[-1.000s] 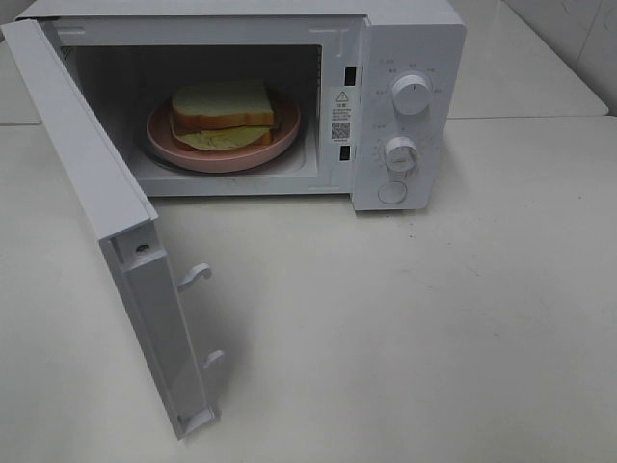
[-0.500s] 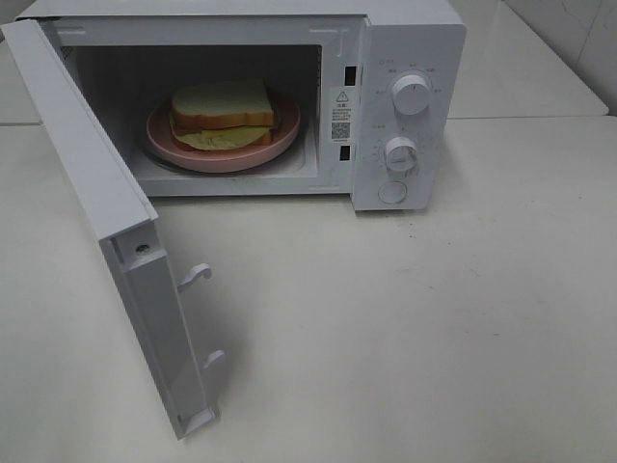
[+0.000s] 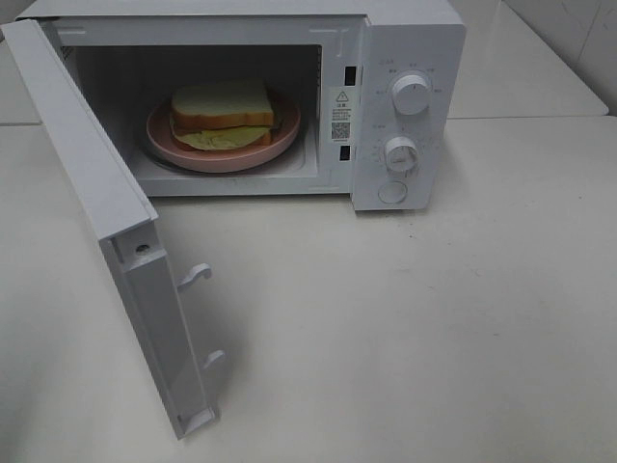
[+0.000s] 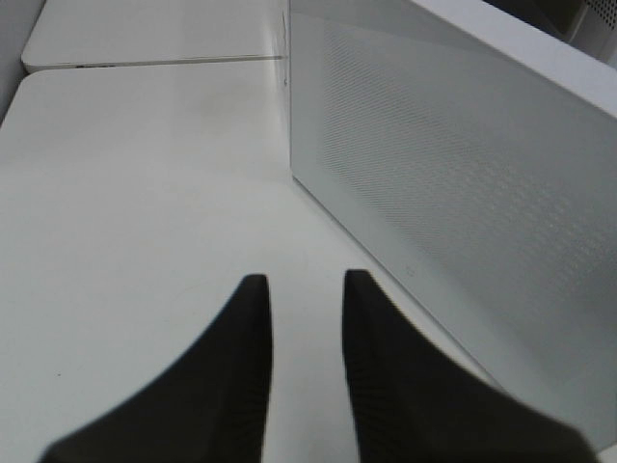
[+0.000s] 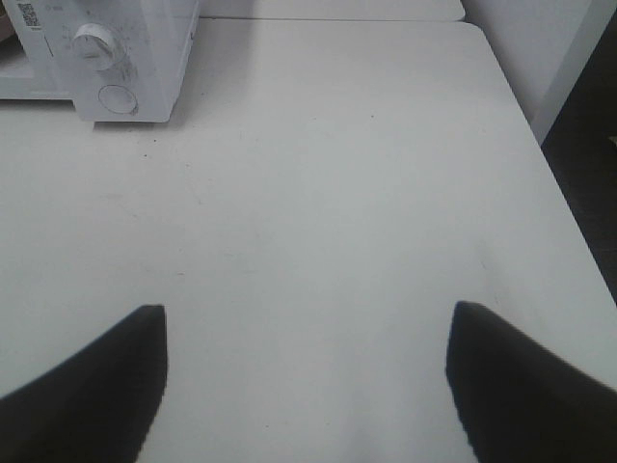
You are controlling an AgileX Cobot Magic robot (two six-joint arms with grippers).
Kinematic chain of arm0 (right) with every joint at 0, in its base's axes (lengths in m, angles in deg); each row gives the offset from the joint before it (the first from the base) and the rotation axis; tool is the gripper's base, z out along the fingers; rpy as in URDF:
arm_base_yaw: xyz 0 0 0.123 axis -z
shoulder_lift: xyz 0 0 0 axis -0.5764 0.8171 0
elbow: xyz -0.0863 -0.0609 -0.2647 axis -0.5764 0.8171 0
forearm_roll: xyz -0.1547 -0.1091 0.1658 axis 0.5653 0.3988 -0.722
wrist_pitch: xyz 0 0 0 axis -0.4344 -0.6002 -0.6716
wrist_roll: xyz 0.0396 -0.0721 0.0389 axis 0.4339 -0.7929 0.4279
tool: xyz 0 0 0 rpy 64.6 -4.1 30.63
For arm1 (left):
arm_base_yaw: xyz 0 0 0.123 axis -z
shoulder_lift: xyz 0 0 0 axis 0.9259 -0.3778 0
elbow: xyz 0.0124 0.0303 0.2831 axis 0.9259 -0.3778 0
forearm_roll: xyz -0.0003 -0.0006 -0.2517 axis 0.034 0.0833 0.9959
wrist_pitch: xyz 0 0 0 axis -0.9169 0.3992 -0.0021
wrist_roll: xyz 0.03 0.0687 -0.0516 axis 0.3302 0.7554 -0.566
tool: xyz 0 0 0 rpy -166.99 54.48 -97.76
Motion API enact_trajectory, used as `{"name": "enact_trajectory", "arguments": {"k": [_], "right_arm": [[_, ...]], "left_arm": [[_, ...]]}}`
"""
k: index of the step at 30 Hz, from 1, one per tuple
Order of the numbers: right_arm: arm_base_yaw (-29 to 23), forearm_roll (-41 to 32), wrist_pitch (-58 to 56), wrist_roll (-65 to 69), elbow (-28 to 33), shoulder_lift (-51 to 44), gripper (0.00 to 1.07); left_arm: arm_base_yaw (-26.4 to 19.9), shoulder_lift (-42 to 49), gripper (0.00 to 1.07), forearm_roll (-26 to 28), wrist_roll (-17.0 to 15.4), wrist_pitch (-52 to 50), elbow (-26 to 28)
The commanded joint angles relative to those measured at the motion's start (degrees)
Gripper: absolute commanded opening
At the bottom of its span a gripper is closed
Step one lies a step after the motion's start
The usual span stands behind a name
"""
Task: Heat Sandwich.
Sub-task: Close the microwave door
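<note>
White table [image 3: 434, 318], with a white microwave [image 3: 405, 39] on it and its door [image 3: 87, 174] swung wide.
Inside, the pink plate [image 3: 193, 157] carries the sandwich [image 3: 224, 108], well within the cavity. My left claw [image 4: 306, 280] hangs beside the door's outer face, jaws narrowed to a slim gap and holding nothing. My right claw [image 5: 308, 309] is spread wide and empty over bare table. One risk: pushing too hard, or too near the hinge, could slide the whole oven instead of latching the door.
</note>
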Motion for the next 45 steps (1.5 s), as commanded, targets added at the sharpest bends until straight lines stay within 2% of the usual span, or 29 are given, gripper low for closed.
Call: {"name": "enact_trajectory", "arguments": {"k": [1,2,3,6,9,11,12,14,16,17,20,22,24,27,30,33,34,35,36,37,38,39,42,43,44,45], "right_arm": [[0.5,0.1,0.6,0.1,0.0,-1.6,0.76],[0.5,0.1,0.6,0.1,0.0,-1.6,0.76],[0.5,0.1,0.6,0.1,0.0,-1.6,0.76],[0.5,0.1,0.6,0.1,0.0,-1.6,0.76],[0.5,0.1,0.6,0.1,0.0,-1.6,0.76],[0.5,0.1,0.6,0.1,0.0,-1.6,0.76],[0.5,0.1,0.6,0.1,0.0,-1.6,0.76],[0.5,0.1,0.6,0.1,0.0,-1.6,0.76],[0.5,0.1,0.6,0.1,0.0,-1.6,0.76],[0.5,0.1,0.6,0.1,0.0,-1.6,0.76],[0.5,0.1,0.6,0.1,0.0,-1.6,0.76],[0.5,0.1,0.6,0.1,0.0,-1.6,0.76],[0.5,0.1,0.6,0.1,0.0,-1.6,0.76],[0.5,0.1,0.6,0.1,0.0,-1.6,0.76],[0.5,0.1,0.6,0.1,0.0,-1.6,0.76],[0.5,0.1,0.6,0.1,0.0,-1.6,0.76],[0.5,0.1,0.6,0.1,0.0,-1.6,0.76],[0.5,0.1,0.6,0.1,0.0,-1.6,0.76],[0.5,0.1,0.6,0.1,0.0,-1.6,0.76],[0.5,0.1,0.6,0.1,0.0,-1.6,0.76],[0.5,0.1,0.6,0.1,0.0,-1.6,0.76],[0.5,0.1,0.6,0.1,0.0,-1.6,0.76],[0.5,0.1,0.6,0.1,0.0,-1.6,0.76],[0.5,0.1,0.6,0.1,0.0,-1.6,0.76],[0.5,0.1,0.6,0.1,0.0,-1.6,0.76],[0.5,0.1,0.6,0.1,0.0,-1.6,0.76]], "left_arm": [[0.2,-2.3,0.06,2.0,-0.5,-3.8,-0.5],[0.2,-3.2,0.00,2.1,-0.2,-5.4,-1.1],[0.2,-4.6,0.00,2.2,0.8,-9.2,-2.6],[0.2,-5.7,0.00,2.2,1.1,-13.3,-4.3],[0.2,-7.6,0.00,2.5,1.4,-22.7,-8.2],[0.2,-8.1,0.00,2.5,2.1,-24.5,-8.9],[0.2,-9.2,0.00,2.5,4.3,-28.8,-11.0],[0.2,-10.3,0.00,2.5,6.4,-33.3,-12.9],[0.2,-10.8,0.00,2.5,7.0,-35.2,-13.7],[0.2,-12.2,0.00,2.5,7.2,-40.0,-15.4],[0.2,-13.7,0.00,2.5,6.6,-44.3,-16.9],[0.2,-16.1,0.00,2.5,4.9,-51.3,-18.0],[0.2,-16.9,0.00,2.4,4.5,-53.1,-18.1],[0.2,-21.5,0.00,1.0,1.8,-60.7,-18.1],[0.2,-23.9,0.00,-0.4,0.1,-63.6,-18.1],[0.2,-28.5,0.00,-5.6,-4.9,-66.2,-18.1],[0.2,-30.9,0.00,-9.1,-8.5,-68.0,-18.1],[0.2,-30.9,0.00,-9.1,-8.5,-68.0,-18.1],[0.2,-32.1,0.00,-11.1,-10.4,-69.6,-18.1],[0.2,-33.2,0.00,-13.2,-12.5,-71.3,-18.1],[0.2,-35.3,0.00,-17.8,-16.2,-75.2,-18.1],[0.2,-35.3,0.00,-17.8,-16.2,-75.2,-18.1],[0.2,-38.7,0.00,-25.9,-20.5,-80.7,-18.1],[0.2,-38.7,0.00,-25.9,-20.5,-80.7,-18.1],[0.2,-41.3,0.00,-29.8,-22.6,-83.6,-18.1],[0.2,-42.3,0.00,-31.1,-23.4,-85.0,-18.1]]}}
